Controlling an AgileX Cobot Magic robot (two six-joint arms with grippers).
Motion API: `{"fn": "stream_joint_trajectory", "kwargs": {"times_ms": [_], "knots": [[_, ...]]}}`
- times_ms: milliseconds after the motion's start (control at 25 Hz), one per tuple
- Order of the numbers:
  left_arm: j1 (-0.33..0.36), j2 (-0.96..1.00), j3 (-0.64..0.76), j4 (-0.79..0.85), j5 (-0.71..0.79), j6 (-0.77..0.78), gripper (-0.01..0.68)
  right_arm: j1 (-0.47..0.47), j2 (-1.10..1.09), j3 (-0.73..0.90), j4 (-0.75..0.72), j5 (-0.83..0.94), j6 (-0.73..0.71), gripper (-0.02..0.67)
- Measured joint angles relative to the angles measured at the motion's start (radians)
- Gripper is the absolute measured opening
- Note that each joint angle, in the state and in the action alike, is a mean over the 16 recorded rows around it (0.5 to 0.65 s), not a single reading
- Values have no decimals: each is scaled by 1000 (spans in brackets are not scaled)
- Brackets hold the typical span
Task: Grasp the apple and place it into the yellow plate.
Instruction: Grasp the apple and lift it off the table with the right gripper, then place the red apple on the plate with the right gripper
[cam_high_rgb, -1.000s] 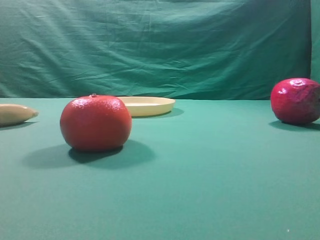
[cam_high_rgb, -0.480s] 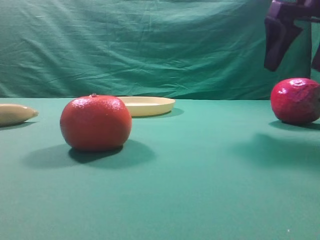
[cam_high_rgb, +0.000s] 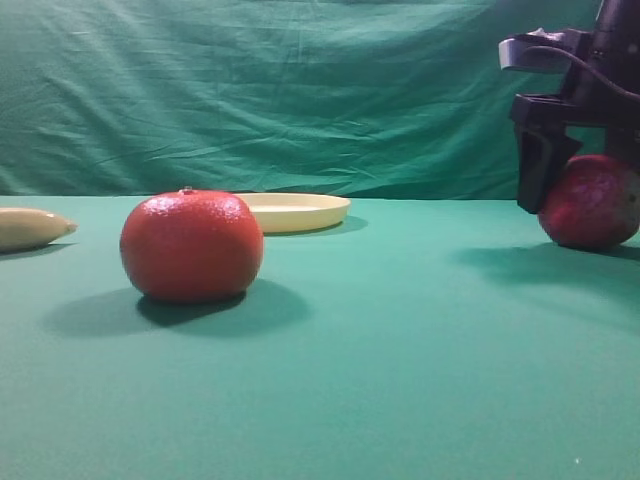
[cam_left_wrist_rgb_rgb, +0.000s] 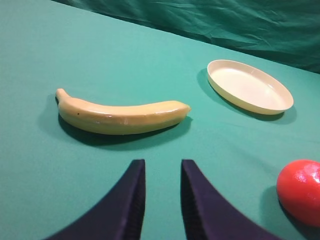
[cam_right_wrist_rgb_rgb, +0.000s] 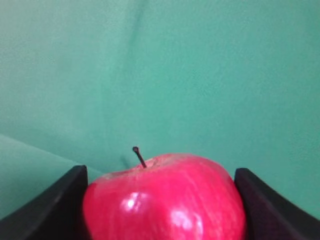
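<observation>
The apple (cam_high_rgb: 593, 203) rests on the green table at the far right, glossy magenta-red. My right gripper (cam_right_wrist_rgb_rgb: 160, 172) is open and lowered over it, one dark finger (cam_high_rgb: 538, 172) at its left side. In the right wrist view the apple (cam_right_wrist_rgb_rgb: 165, 200) fills the gap between both fingers, stem up. The yellow plate (cam_high_rgb: 292, 211) lies at the back, left of middle, and holds nothing; it also shows in the left wrist view (cam_left_wrist_rgb_rgb: 248, 86). My left gripper (cam_left_wrist_rgb_rgb: 162, 167) hovers over the table with a narrow gap and holds nothing.
A large red tomato (cam_high_rgb: 191, 245) stands in front of the plate, also at the right edge of the left wrist view (cam_left_wrist_rgb_rgb: 301, 191). A pale banana (cam_left_wrist_rgb_rgb: 120, 116) lies to the left (cam_high_rgb: 32, 227). A green cloth backdrop (cam_high_rgb: 300, 90) closes the back.
My right gripper came into view from above and dropped down around the apple. The apple, tomato, plate and banana have not moved.
</observation>
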Motion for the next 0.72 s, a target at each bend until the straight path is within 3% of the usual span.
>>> {"fn": "stream_joint_trajectory", "kwargs": {"times_ms": [280,720], "knots": [[0,0,0,0,0,0,157,109,20,-171,46,-44,-49,535],[0,0,0,0,0,0,157,330,179,-375,96,-250,-119,535]]}}
